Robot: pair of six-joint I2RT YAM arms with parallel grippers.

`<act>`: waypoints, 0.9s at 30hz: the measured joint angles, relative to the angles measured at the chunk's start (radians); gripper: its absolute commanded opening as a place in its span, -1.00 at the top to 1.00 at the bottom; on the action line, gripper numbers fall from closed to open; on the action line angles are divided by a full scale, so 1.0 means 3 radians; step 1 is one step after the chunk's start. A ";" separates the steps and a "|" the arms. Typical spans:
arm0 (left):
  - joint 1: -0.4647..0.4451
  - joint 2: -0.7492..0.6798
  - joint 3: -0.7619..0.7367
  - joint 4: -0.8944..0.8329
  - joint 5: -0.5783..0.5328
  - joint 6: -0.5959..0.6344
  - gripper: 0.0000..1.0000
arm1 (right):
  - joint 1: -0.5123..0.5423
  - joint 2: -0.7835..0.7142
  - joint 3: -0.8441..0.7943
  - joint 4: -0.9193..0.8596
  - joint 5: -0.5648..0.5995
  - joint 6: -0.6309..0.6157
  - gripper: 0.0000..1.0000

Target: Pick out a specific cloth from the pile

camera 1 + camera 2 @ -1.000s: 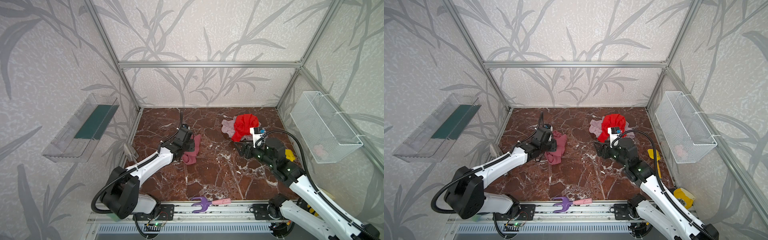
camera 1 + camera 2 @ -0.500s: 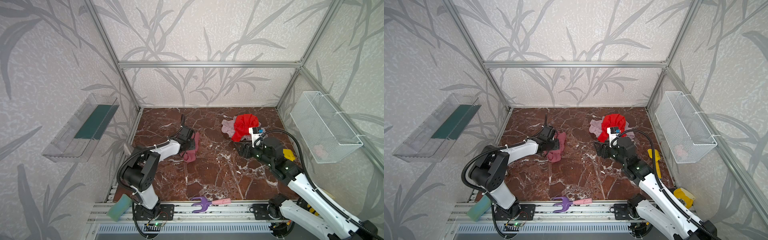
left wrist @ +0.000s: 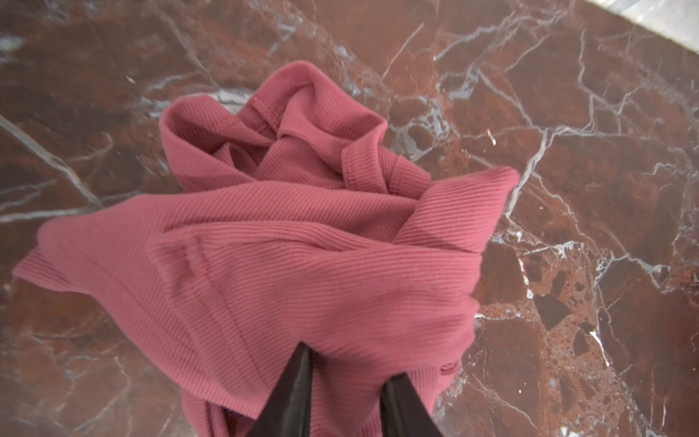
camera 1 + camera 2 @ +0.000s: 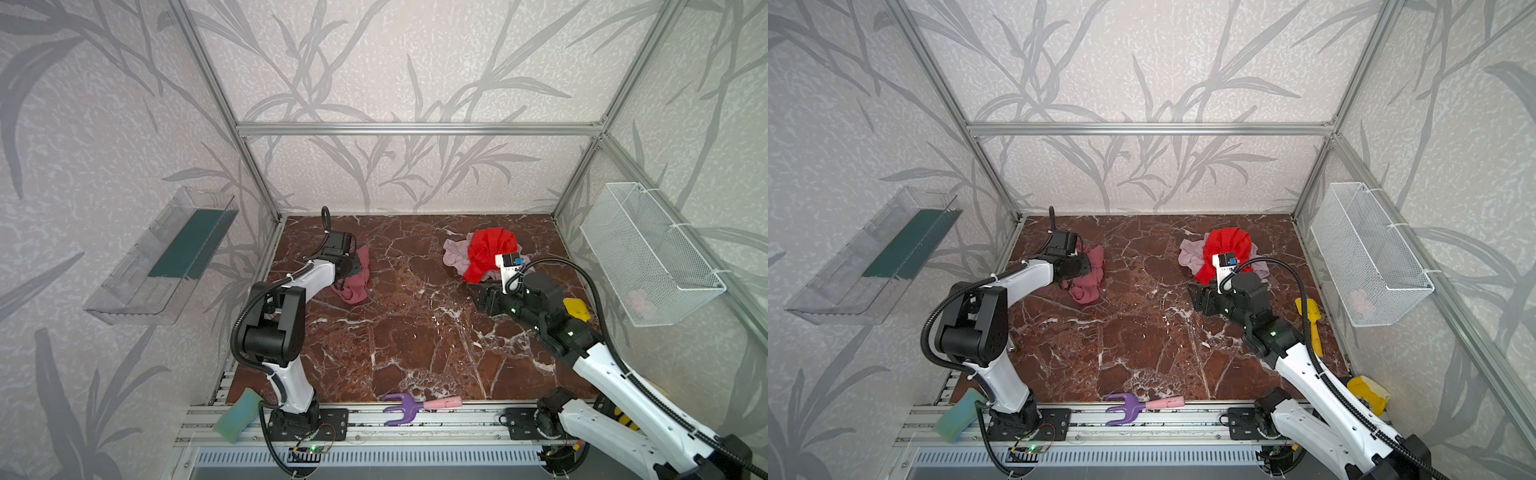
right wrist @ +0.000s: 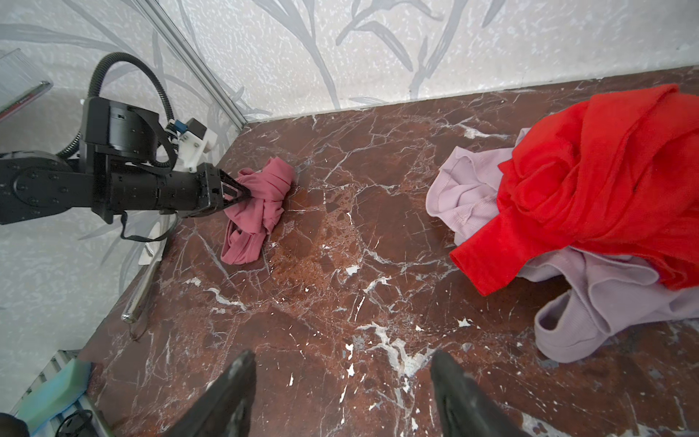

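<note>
dusty rose cloth (image 4: pixel 358 284) pinched by left gripper (image 3: pixel 348 367), well apart from pile (image 4: pixel 486 253). right gripper (image 5: pixel 344 355) spread, empty, near pile. pick-out basically done imo; release needed next.

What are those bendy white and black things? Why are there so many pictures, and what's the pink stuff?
Those are two robot arms, and each one ends in a pinching tool. Two pictures look down from above at the whole brown stone table. The other two come from little cameras on the arms' wrists. The left tool is pinching a dusty pink cloth, which is crumpled on the table, away from the others. The right tool is open and holds nothing. Near it sits a pile: a red cloth on top of a pale purple cloth.
</note>
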 measured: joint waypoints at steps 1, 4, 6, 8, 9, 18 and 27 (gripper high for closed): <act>-0.0001 -0.0045 -0.0005 -0.0022 0.0027 0.0004 0.24 | 0.0000 -0.0001 0.0011 -0.0019 0.0041 -0.0042 -0.48; -0.0033 -0.0315 -0.0100 -0.0029 0.0080 0.0018 -0.43 | -0.0022 -0.0010 0.0055 -0.0071 0.0196 -0.0223 -0.51; -0.0050 -0.0609 -0.0235 -0.0037 0.0081 0.0047 -0.54 | -0.0078 -0.0022 0.0060 -0.0079 0.0328 -0.0351 -0.52; -0.0062 -0.0933 -0.0392 -0.0032 0.0053 0.0048 -0.55 | -0.0178 -0.0028 0.0060 -0.0095 0.0515 -0.0476 -0.55; -0.0070 -0.1095 -0.0472 -0.0029 0.0019 0.0058 -0.56 | -0.0240 -0.0028 0.0058 -0.0098 0.0619 -0.0546 -0.56; -0.0066 -0.2155 -0.1476 0.0367 -0.0712 0.0524 -0.66 | -0.0885 0.0221 -0.0866 0.1090 0.1223 -0.0963 -0.60; 0.0223 -0.2055 -0.2176 0.1362 -0.1144 0.0982 -0.66 | -0.1030 0.1382 -0.1329 0.2761 0.1420 -0.1340 -0.62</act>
